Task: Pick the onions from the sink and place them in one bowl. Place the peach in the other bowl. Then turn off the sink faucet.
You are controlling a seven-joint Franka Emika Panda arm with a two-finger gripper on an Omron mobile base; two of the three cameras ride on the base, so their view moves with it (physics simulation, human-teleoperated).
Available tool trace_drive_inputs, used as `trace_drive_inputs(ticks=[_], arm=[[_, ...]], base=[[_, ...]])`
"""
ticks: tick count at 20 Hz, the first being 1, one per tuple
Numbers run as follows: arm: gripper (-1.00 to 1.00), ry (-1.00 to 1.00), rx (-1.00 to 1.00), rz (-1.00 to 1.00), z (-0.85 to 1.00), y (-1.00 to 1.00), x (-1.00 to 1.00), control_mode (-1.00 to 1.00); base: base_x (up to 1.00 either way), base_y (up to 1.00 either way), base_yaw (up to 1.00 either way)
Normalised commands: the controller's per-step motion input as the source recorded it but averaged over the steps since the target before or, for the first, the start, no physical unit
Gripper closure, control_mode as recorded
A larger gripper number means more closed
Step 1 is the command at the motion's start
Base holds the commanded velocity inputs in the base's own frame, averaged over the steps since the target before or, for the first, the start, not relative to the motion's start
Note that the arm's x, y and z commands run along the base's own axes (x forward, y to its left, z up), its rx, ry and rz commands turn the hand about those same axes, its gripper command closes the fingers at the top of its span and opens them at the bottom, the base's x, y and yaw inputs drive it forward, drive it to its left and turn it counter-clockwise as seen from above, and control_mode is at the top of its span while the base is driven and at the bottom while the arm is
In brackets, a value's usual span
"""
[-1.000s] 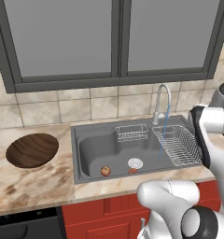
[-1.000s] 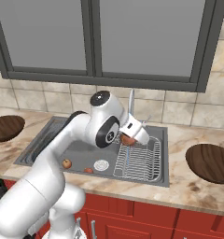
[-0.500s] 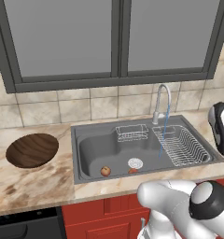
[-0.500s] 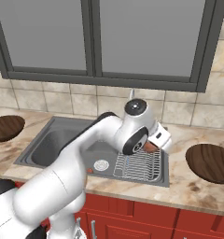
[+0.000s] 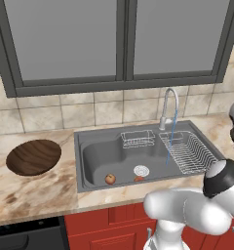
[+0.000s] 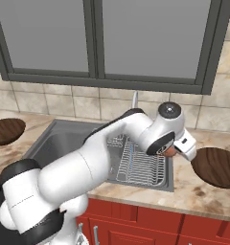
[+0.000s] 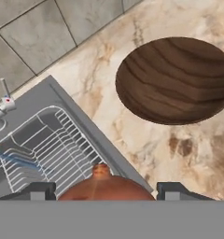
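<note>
My gripper (image 6: 173, 151) is shut on a reddish-brown onion (image 7: 104, 186), held over the sink's right edge beside the wire rack (image 7: 44, 144). A dark wooden bowl (image 7: 177, 79) lies on the counter just beyond it, also seen as the right bowl (image 6: 217, 166). The other bowl (image 5: 33, 156) sits on the counter left of the sink (image 5: 97, 156). On the basin floor lie the peach (image 5: 110, 179) and a small reddish onion (image 5: 138, 178) by the drain. A thin stream of water runs from the faucet (image 5: 167, 105).
A small wire basket (image 5: 137, 138) hangs at the sink's back wall. Tiled wall and a window rise behind the counter. Marble counter (image 7: 179, 149) surrounds the right bowl, and red cabinets (image 6: 150, 227) stand below.
The arm has swung right, carrying the onion from above the sink rack to the sink's right edge, close to the right bowl.
</note>
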Motion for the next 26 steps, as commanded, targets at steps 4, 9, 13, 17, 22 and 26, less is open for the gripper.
trace_drive_inputs(ticks=[4,9,13,17,22,26], arm=[[1.0,0.02,0.02,0.0,-0.28,-0.22,0.21,-1.0],[1.0,0.03,0.02,0.0,-0.19,-0.26,0.26,-1.0],[1.0,0.06,0.01,0.0,-0.06,-0.3,0.34,-1.0],[1.0,0.04,0.02,0.0,-0.03,-0.5,0.2,-1.0],[1.0,0.02,0.03,0.0,-0.11,-0.46,0.1,-1.0],[1.0,0.0,0.03,0.0,-0.17,-0.29,0.1,-1.0]], base=[[0.0,0.0,0.0],[0.0,0.0,0.0],[0.0,0.0,0.0],[0.0,0.0,0.0],[0.0,0.0,0.0],[0.0,0.0,0.0]])
